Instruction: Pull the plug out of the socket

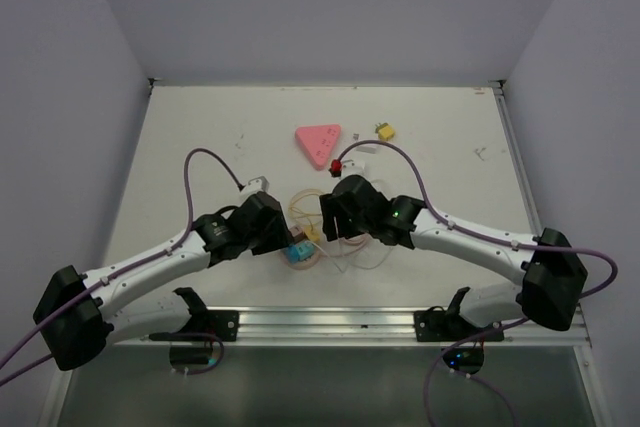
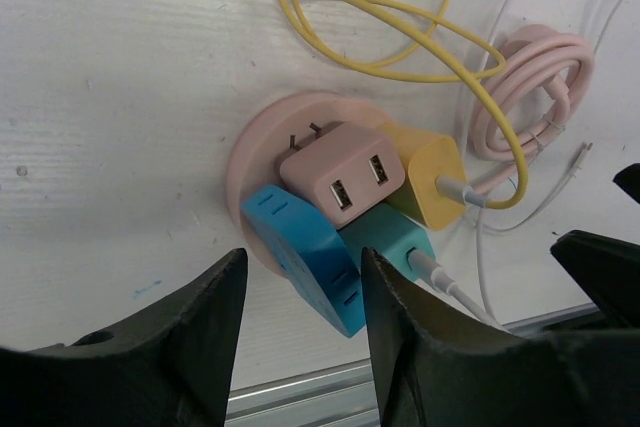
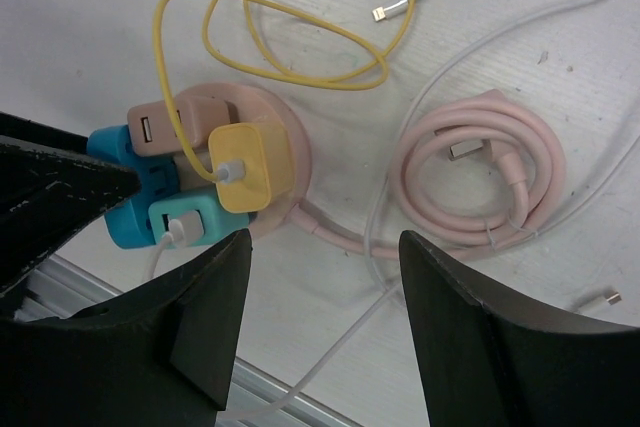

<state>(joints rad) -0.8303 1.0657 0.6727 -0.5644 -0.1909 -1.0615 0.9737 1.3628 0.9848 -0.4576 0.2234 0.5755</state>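
Observation:
A round pink socket hub (image 2: 262, 137) lies on the white table with several plugs on it: a pink USB adapter (image 2: 340, 172) tilted with its prongs showing, a yellow one (image 2: 425, 177), a teal one (image 2: 390, 239) and a blue one (image 2: 305, 252). My left gripper (image 2: 302, 265) is open, its fingers on either side of the blue plug's near end and apart from it. My right gripper (image 3: 325, 239) is open and empty, over the pink and white cables just right of the hub (image 3: 285, 137). In the top view the grippers (image 1: 283, 235) (image 1: 335, 219) are apart, on either side of the hub (image 1: 300, 253).
A coiled pink cable (image 3: 490, 182), a looped yellow cable (image 3: 290, 37) and thin white cables lie beside the hub. A pink triangle (image 1: 318, 143), a red item (image 1: 335, 167) and a yellow item (image 1: 384, 131) sit farther back. A metal rail (image 1: 330, 322) runs along the near edge.

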